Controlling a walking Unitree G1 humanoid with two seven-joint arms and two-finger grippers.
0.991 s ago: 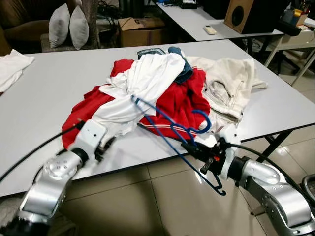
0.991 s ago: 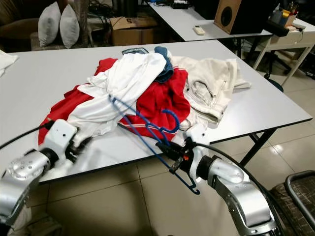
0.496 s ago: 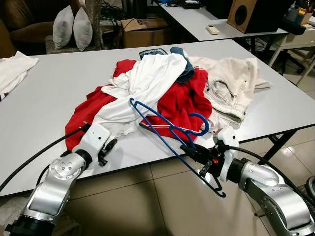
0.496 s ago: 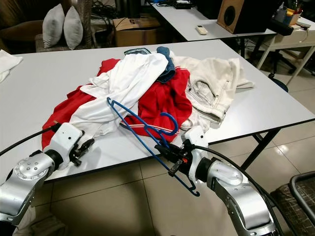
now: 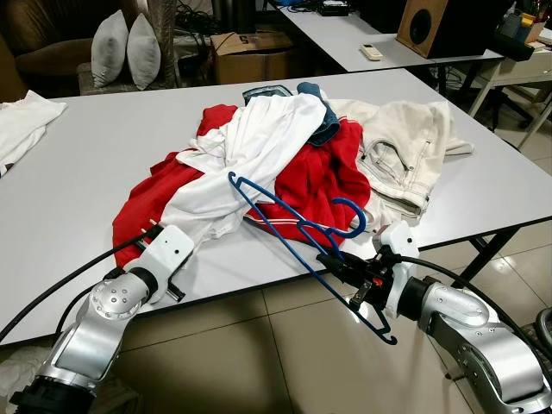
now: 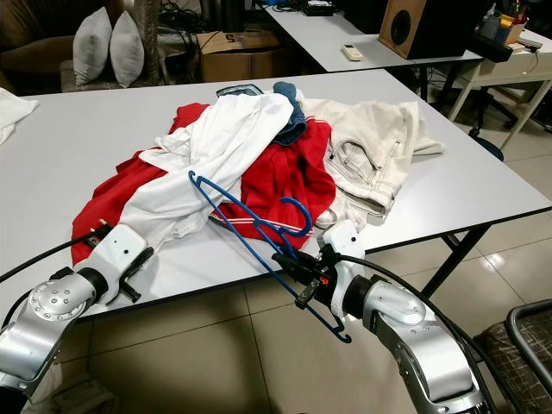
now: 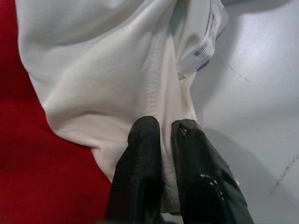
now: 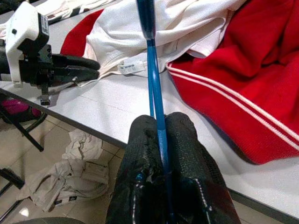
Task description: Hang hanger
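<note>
At the table's (image 5: 78,164) near edge, the blue hanger (image 5: 297,233) juts over the clothes pile (image 5: 285,164), its bar clamped in the right gripper (image 8: 158,128). The left gripper (image 7: 164,128) pinches white cloth (image 7: 107,70).

the two head views look forward and down from above the near table (image 5: 78,172) edge, taking in the clothes pile (image 5: 285,155) mid-frame and both arms at the lower corners; they share nearly the same scene. the left wrist view sits very close over white cloth (image 7: 107,70). the right wrist view looks along its fingers across the table's near edge, sharing the red garment (image 8: 252,84) with the head views.
</note>
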